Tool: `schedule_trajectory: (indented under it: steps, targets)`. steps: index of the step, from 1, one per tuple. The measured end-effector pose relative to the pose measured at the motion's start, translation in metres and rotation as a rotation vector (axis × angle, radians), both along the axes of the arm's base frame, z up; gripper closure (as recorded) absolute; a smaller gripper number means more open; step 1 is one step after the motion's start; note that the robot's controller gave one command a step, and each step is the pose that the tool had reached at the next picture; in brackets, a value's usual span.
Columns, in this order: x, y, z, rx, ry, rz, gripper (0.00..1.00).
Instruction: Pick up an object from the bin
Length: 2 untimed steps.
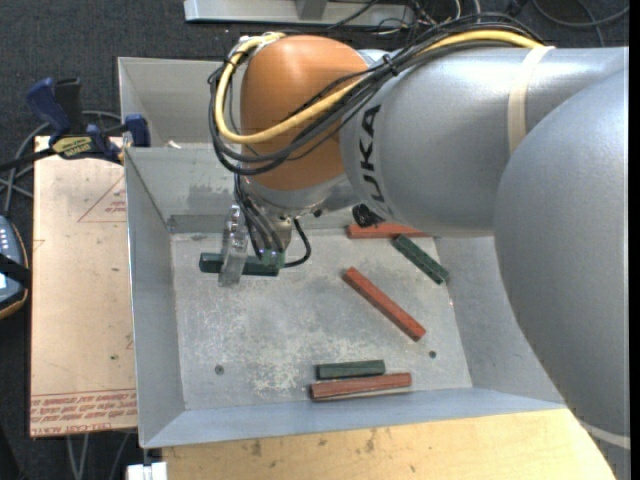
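Observation:
My gripper [238, 260] is down at the bin floor in the left part of the bin, under the orange wrist cover. A dark green bar [212, 263] lies flat there, running left to right. Its left end sticks out to the left of the gripper, and its right end [270, 266] shows just to the right. The gripper stands right over the middle of this bar and hides that part. Whether the bar is gripped cannot be made out.
A long red bar [383, 303] lies slanted in the middle right. Behind it are a dark green bar [420, 258] and a red bar [385, 231], partly under the arm. A green bar [350, 370] and a red bar [360, 386] lie side by side near the front wall.

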<state>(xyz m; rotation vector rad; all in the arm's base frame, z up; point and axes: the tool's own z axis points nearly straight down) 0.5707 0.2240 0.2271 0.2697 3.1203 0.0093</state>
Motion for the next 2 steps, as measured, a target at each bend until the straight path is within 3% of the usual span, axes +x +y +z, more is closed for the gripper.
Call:
schedule_trajectory:
  steps: [1,2]
  targets:
    - [-0.012,-0.032,-0.129,-0.008,0.013,0.569,1.00]
    - [0.009,-0.018,0.009,-0.007,-0.005,0.615,1.00]
